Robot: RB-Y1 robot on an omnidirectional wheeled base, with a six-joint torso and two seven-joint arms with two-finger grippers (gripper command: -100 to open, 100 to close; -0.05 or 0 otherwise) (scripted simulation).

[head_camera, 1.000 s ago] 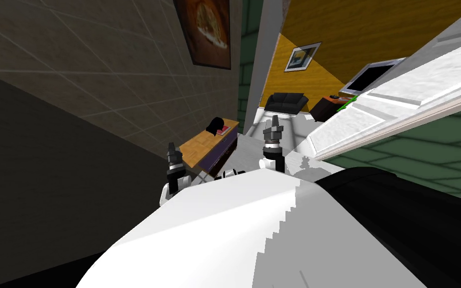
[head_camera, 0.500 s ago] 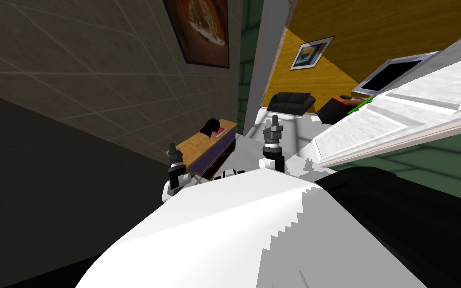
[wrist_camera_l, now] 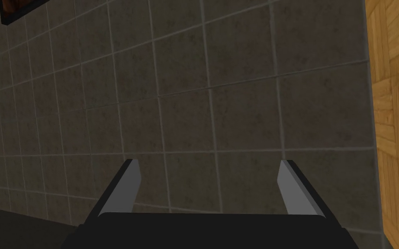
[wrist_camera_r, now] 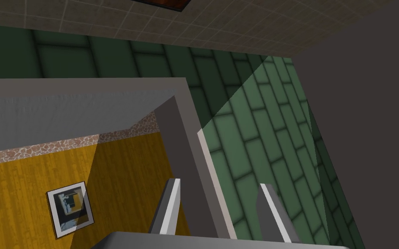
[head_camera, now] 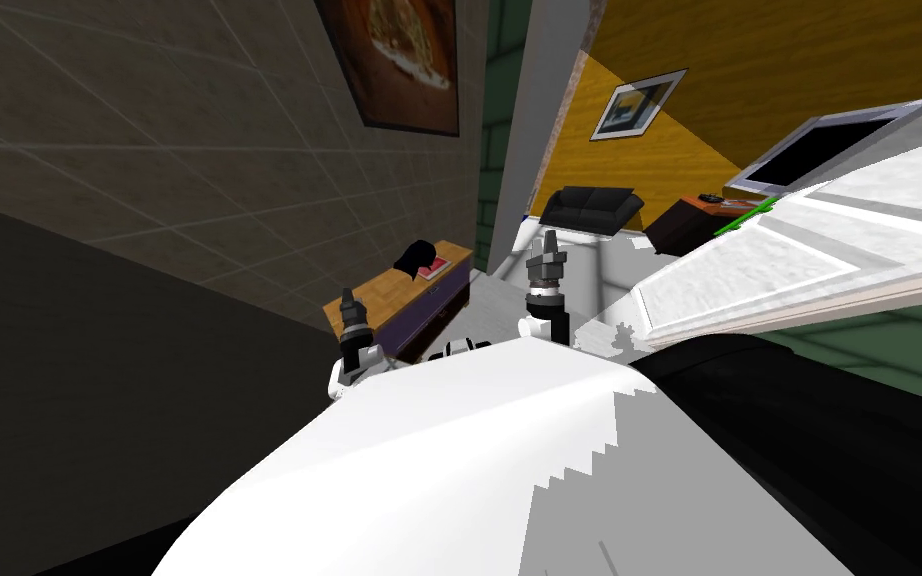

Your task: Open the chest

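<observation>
The chest (head_camera: 427, 303) is a low unit with a wood-grain top and a dark purple front, standing against the brown tiled wall ahead and to my left. A black object (head_camera: 415, 260) and a small red item (head_camera: 437, 265) lie on its far end. My left gripper (head_camera: 349, 300) hovers over the chest's near corner; in the left wrist view it (wrist_camera_l: 207, 183) is open, facing the tiled wall, with a strip of wood grain (wrist_camera_l: 397, 129) beside it. My right gripper (head_camera: 549, 242) is raised toward the doorway, and in its wrist view it (wrist_camera_r: 220, 207) is open and holds nothing.
A white panelled door (head_camera: 749, 270) stands open close on my right. Beyond the grey door frame (head_camera: 539, 120) lies a yellow-walled room with a black sofa (head_camera: 589, 208), a dark cabinet (head_camera: 684, 222) and a screen (head_camera: 799, 165). A framed picture (head_camera: 394, 60) hangs above the chest.
The whole head view has shifted: I have moved and turned, so the chest sits nearer and more under my left gripper. My right arm keeps its pose; the left has shifted slightly inward.
</observation>
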